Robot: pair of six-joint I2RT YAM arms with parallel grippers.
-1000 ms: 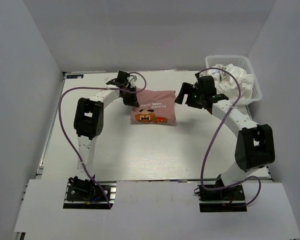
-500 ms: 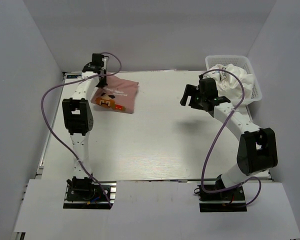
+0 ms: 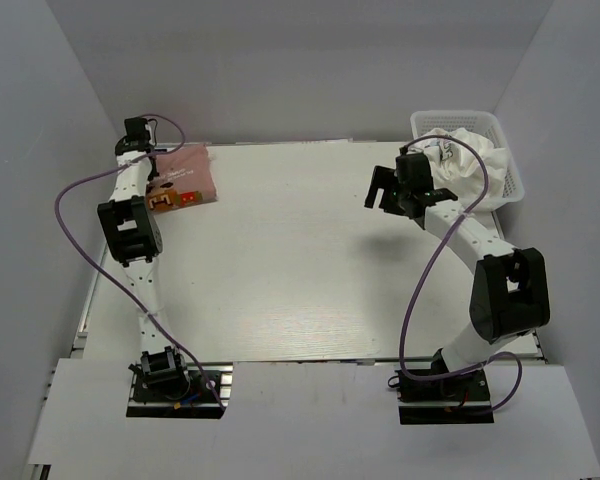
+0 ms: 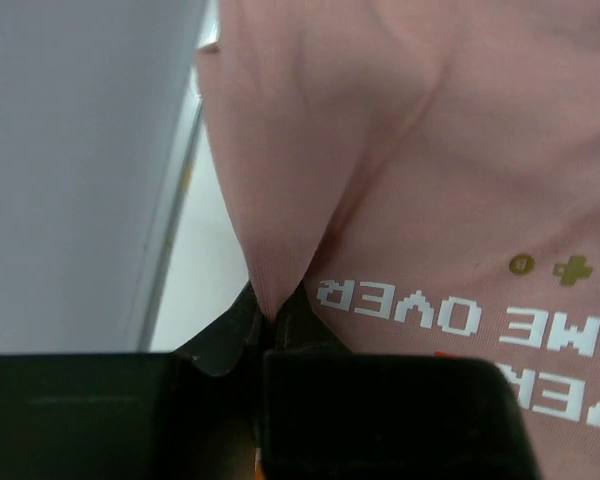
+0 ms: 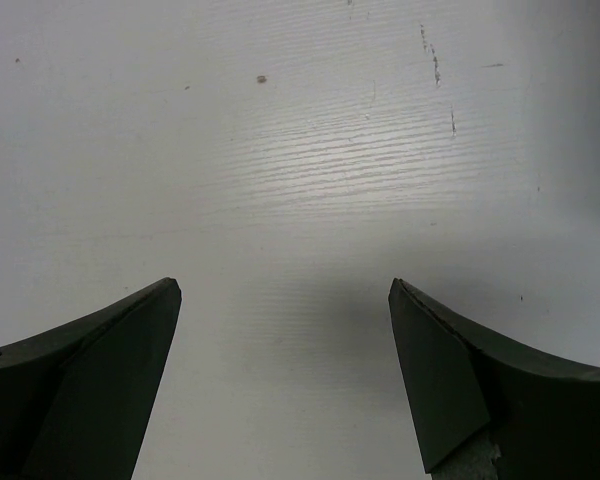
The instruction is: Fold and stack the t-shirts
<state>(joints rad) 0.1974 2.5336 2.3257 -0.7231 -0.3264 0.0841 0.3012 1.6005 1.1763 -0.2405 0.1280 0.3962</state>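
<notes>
One pink t-shirt point(image 3: 185, 172) lies folded at upper left, a pleat pinched in the left hand point(image 4: 270, 318); white t-shirts point(image 3: 470, 165) sit crumpled in the upper-right basket point(image 3: 460, 118); right hand point(image 5: 285, 300) gapes empty.

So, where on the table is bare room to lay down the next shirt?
The widest bare patch is the table middle, between the pink shirt at far left and the right gripper, reaching to the near edge. Crowded: the far-left corner, where the left gripper pinches the shirt, and the far-right corner with the basket of white shirts.
</notes>
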